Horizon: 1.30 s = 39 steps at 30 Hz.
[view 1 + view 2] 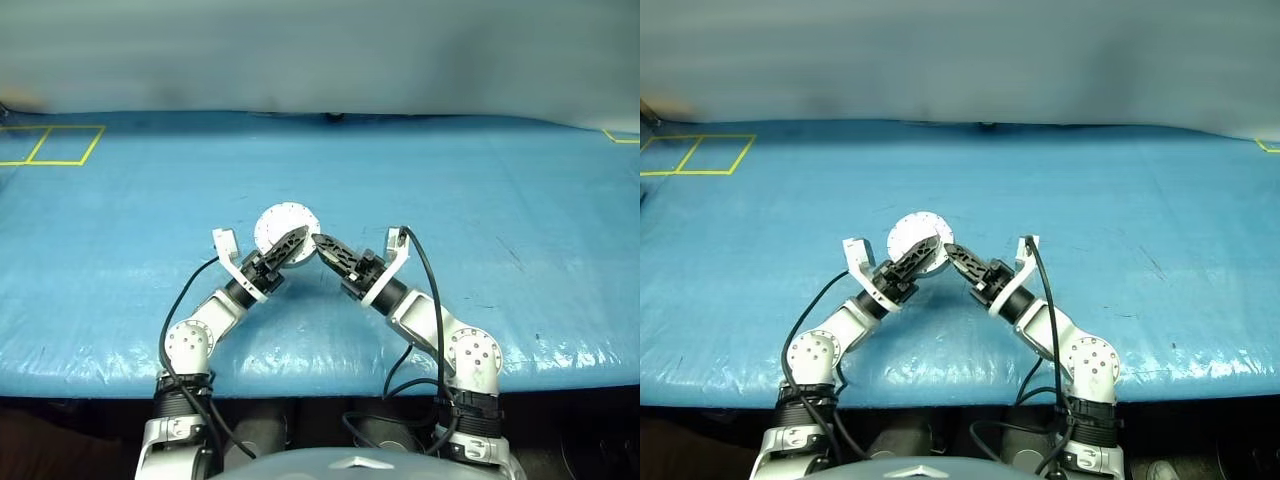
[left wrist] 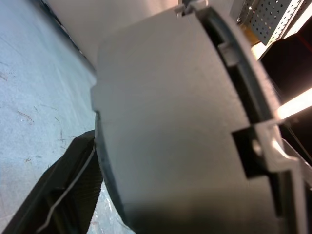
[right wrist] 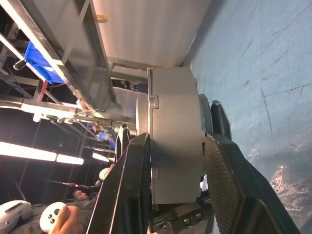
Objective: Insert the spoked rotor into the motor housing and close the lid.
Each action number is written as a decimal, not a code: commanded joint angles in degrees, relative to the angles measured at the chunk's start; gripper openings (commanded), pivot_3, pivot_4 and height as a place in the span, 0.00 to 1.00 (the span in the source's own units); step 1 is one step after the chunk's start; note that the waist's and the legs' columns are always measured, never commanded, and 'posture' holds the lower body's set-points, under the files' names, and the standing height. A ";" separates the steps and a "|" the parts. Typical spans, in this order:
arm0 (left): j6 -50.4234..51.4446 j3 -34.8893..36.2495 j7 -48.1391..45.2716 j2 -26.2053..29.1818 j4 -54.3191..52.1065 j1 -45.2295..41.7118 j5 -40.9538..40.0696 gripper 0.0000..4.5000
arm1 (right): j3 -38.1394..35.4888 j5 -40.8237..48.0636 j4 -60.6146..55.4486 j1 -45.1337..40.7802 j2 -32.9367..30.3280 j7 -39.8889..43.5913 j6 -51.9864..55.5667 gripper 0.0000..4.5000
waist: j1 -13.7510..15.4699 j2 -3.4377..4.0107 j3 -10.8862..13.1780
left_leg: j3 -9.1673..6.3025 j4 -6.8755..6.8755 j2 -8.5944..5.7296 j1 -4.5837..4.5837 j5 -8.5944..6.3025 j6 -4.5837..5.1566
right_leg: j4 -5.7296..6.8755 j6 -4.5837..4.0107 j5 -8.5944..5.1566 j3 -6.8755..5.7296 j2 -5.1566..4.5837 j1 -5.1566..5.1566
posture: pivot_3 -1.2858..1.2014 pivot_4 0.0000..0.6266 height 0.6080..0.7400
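The motor housing (image 1: 280, 222) is a round silver-grey can held up over the middle of the blue table, its flat face with small rim holes turned toward me. My right gripper (image 1: 322, 242) comes in from the right and is shut on it. In the right wrist view its two black fingers (image 3: 131, 185) clamp the housing (image 3: 173, 107) across its thickness. My left gripper (image 1: 298, 238) reaches in from the left, right against the housing (image 2: 175, 122). I cannot tell the lid apart from the housing. The spoked rotor is hidden or out of view.
A blue tarp covers the table (image 1: 480, 200), whose front edge runs just in front of my arms. Yellow tape squares (image 1: 50, 145) mark the far left corner. A person's hand with a white controller (image 3: 53, 219) shows in the right wrist view.
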 commanded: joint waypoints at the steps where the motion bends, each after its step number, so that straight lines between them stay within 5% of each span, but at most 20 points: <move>1: -0.94 2.19 0.29 -0.22 -1.29 -0.37 -1.72 0.65 | -0.67 3.06 -1.51 -1.65 0.57 -0.28 -2.73 0.28 | -0.01 0.00 0.00 | 0.00 0.00 0.01 0.01 0.00 0.01 | 0.00 0.00 0.00 0.00 0.00 0.01 | 0.52 0.24 1.00; 17: -0.27 4.96 4.25 -2.91 -1.34 -0.87 -7.29 0.65 | 0.35 1.15 -0.18 -1.88 -1.14 -0.51 -5.03 0.28 | 0.02 -0.02 0.01 | 0.01 0.02 0.00 0.01 0.06 0.12 | 0.00 -0.01 0.00 0.00 0.01 0.02 | 0.52 0.24 1.00; 18: -0.36 4.93 4.34 -2.95 -1.32 -0.86 -7.24 0.65 | 0.47 0.94 -0.06 -1.80 -1.33 -0.54 -5.14 0.44 | 0.02 -0.02 0.01 | 0.01 0.03 0.00 0.01 0.06 0.12 | 0.00 -0.01 0.00 0.00 0.01 0.02 | 0.52 0.24 1.00; 24: -0.66 5.93 4.99 -4.07 -1.30 -0.99 -7.18 0.65 | 1.32 -0.55 -0.77 -1.32 -1.97 -0.21 -6.29 0.86 | 0.05 -0.03 0.01 | 0.01 0.02 0.01 0.01 0.06 0.11 | 0.00 -0.01 0.00 0.00 0.02 0.02 | 0.52 0.24 1.00; 39: -16.11 14.64 21.39 -6.90 15.66 -14.01 0.35 0.65 | 1.02 -7.48 -0.59 -1.02 -2.62 -2.25 -9.85 0.86 | 0.35 -0.31 0.18 | 0.02 0.14 -0.01 -0.02 0.07 0.11 | 0.00 0.05 0.04 -0.02 0.01 0.07 | 0.52 0.24 1.00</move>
